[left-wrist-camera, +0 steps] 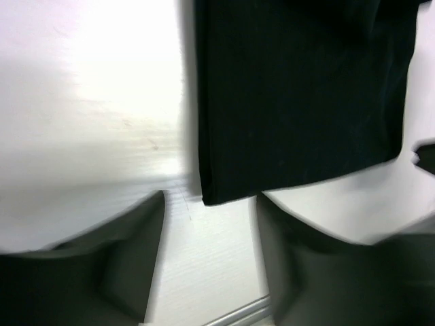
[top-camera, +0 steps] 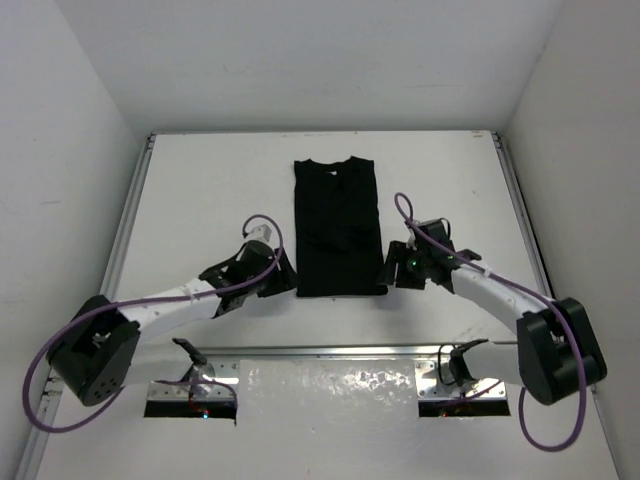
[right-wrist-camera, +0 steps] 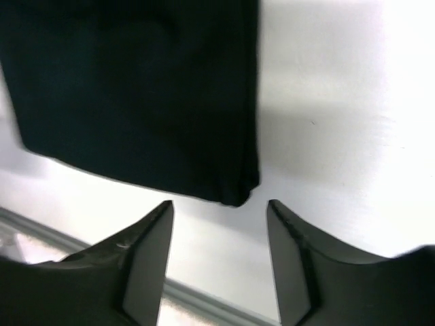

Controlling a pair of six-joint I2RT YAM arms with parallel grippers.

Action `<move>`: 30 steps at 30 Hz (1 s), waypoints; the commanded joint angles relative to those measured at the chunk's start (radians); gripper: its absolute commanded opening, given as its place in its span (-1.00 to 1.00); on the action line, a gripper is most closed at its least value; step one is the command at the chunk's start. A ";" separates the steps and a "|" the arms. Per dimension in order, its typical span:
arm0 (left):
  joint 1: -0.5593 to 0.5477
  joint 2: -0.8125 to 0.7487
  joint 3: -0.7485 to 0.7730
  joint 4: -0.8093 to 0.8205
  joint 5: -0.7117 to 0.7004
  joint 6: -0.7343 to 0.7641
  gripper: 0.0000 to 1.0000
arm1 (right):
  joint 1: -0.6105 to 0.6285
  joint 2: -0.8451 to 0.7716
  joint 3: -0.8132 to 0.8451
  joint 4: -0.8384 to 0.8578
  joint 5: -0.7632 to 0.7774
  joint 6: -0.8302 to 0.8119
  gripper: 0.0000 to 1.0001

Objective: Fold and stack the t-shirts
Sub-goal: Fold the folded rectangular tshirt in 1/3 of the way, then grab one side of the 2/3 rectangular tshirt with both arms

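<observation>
The black t-shirt [top-camera: 338, 225] lies in the middle of the white counter [top-camera: 200, 190], folded into a long narrow strip with its neck at the far end. The left hand [top-camera: 286, 281] is just beside the near left corner of the hem, its fingers spread apart and holding nothing. The right hand [top-camera: 390, 270] is just beside the near right corner, likewise spread wide and empty.

Both arms share one build: white link shells between black joint housings. The left arm [top-camera: 165, 305] and right arm [top-camera: 495, 292] each end in a bulky black block at the base, and a purple cable [top-camera: 28, 392] trails along each. The left claw [left-wrist-camera: 211, 204] and right claw [right-wrist-camera: 219, 207] look alike, with dark, matte, wedge-shaped fingers [right-wrist-camera: 146, 251].
</observation>
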 commanded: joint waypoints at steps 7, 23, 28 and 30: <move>-0.005 -0.059 0.288 -0.054 -0.074 0.042 0.05 | 0.007 0.061 0.209 0.082 -0.133 -0.066 -0.08; 0.038 0.595 0.634 0.133 0.072 0.025 -0.97 | -0.105 0.655 0.507 0.363 -0.384 -0.006 -1.00; 0.072 0.696 0.704 0.044 -0.013 0.037 -0.92 | -0.128 0.741 0.634 0.305 -0.369 -0.061 -1.00; 0.083 0.730 0.708 0.056 0.002 0.039 -0.90 | -0.131 0.784 0.685 0.280 -0.382 -0.092 -1.00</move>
